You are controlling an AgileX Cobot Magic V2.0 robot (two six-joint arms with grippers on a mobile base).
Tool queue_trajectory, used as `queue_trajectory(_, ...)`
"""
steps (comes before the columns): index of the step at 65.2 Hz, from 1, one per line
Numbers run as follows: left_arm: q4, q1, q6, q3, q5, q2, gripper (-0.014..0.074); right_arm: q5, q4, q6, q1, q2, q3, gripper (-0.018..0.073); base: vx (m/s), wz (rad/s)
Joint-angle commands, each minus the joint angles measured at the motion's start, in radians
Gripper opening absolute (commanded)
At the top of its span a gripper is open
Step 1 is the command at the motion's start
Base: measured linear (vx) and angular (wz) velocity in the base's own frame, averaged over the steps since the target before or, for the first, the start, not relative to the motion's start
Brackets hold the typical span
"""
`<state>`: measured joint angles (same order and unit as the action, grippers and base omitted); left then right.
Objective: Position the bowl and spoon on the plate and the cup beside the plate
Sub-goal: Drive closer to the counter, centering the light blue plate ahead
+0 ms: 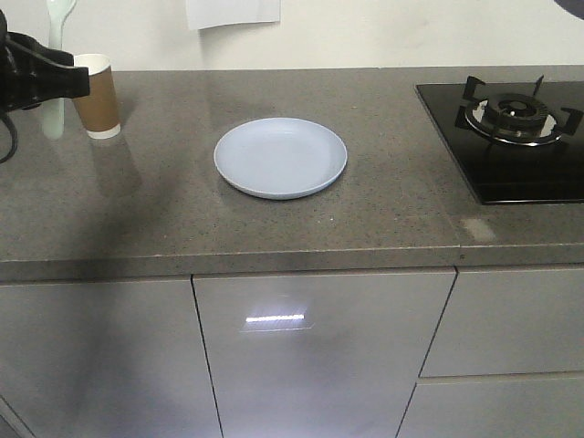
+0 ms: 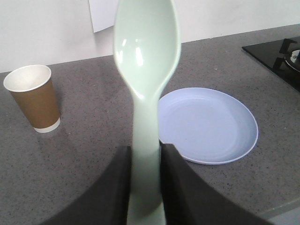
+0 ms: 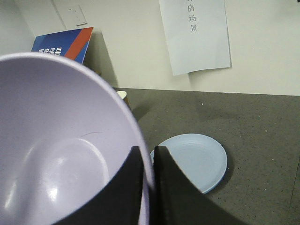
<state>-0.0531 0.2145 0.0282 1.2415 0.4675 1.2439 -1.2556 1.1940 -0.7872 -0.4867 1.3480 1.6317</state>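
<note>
Plate [image 1: 280,157] flat; cup [image 1: 97,96] upright, apart; spoon [image 2: 146,70], bowl [image 3: 61,150] gripped aloft.

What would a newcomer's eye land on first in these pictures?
The pale spoon stands upright in the left tool, filling the middle of the left wrist view, and the lavender bowl, pinched at its rim by the right tool, fills much of the right wrist view. From the front, the bare blue plate sits in the middle of the counter, with the brown cup at far left and a gas burner at right.
</note>
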Motion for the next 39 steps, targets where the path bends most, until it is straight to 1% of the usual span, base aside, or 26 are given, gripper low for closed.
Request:
queue_trajectory(1, -0.012, 0.006, 0.004, 0.027, -0.066, -0.029, -0.0006, -0.024, 0.069, -0.009, -0.004, -0.028, 0.026, -0.0005, 0.02, -0.04)
queue_trajectory(39, -0.012, 0.006, 0.004, 0.027, -0.066, -0.029, -0.0006, -0.024, 0.069, -0.009, -0.004, -0.028, 0.026, -0.0005, 0.02, -0.01)
